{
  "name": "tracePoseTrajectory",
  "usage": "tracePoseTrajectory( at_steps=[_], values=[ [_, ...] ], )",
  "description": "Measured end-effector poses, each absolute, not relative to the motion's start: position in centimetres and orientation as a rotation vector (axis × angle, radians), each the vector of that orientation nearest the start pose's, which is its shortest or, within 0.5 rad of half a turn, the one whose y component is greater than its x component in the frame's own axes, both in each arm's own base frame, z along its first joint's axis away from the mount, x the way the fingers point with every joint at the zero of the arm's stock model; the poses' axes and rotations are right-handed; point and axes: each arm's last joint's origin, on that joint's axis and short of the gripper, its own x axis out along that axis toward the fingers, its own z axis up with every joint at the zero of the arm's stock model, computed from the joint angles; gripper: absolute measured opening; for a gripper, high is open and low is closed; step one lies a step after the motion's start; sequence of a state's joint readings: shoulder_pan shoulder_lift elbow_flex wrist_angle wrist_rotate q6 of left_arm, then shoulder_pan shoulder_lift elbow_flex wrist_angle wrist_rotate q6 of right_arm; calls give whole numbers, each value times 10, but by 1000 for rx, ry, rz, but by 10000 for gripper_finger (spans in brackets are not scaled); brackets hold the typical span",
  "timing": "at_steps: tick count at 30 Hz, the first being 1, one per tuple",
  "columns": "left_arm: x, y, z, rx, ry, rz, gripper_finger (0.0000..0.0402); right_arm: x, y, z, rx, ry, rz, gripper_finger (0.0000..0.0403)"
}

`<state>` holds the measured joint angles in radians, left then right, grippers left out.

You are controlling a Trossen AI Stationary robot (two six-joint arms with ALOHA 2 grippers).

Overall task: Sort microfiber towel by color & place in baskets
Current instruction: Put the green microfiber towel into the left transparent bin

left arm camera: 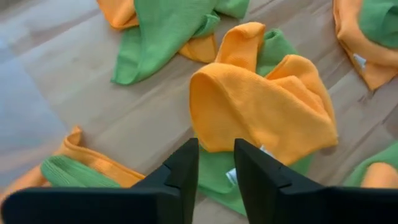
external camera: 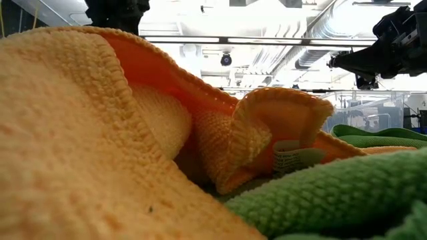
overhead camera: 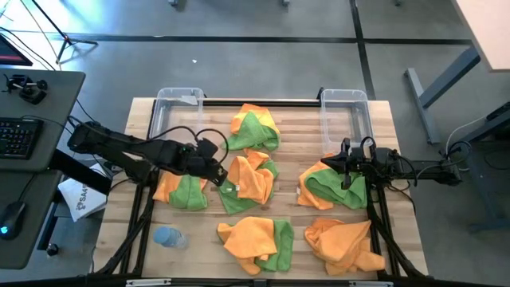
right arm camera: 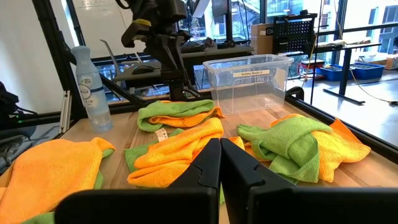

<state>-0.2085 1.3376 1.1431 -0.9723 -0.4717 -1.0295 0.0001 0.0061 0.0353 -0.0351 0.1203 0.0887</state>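
The wooden desk [overhead camera: 295,131] carries everything. At its far edge stand the two clear baskets, the left basket [overhead camera: 177,108] and the right basket [overhead camera: 346,112], both well beyond either set of jaws. Across the boards lie about half a dozen heaps of orange and green microfiber towels [overhead camera: 255,127].

The left gripper [overhead camera: 217,169] reaches in from the left over the middle of the desk. Its wrist view shows what the overhead view cannot: the jaws stand slightly parted with nothing between them, poised above the near edge of a bunched orange towel [left arm camera: 267,106] that lies on a green one [left arm camera: 217,174].

The right gripper [overhead camera: 344,166] hangs over the mixed heap [overhead camera: 331,187] on the right side. In its wrist view the jaws are pressed together (no gap shows), holding nothing, and a knotted green towel [right arm camera: 292,140] lies ahead of them.

The low view is about half filled by one close orange towel [external camera: 80,133], which hides the desk.

A pale blue bottle [overhead camera: 169,237] stands near the front left, well behind the left jaws.
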Motion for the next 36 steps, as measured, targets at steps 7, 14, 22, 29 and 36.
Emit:
tracePoseTrajectory(
  at_steps=[7,14,22,29,36],
  values=[
    [242,-41,283,-619,939,704,106,96,-3,172,88,0,-120,0],
    [237,-40,281,-744,936,821,106,96,-3,172,88,0,-120,0],
    [218,-39,275,-1010,1005,1101,106,96,-3,172,88,0,-120,0],
    [213,-41,274,-1177,1014,1236,106,96,-3,172,88,0,-121,0],
    [227,-42,253,-1100,1114,1338,106,96,-3,172,88,0,-121,0]
  ],
)
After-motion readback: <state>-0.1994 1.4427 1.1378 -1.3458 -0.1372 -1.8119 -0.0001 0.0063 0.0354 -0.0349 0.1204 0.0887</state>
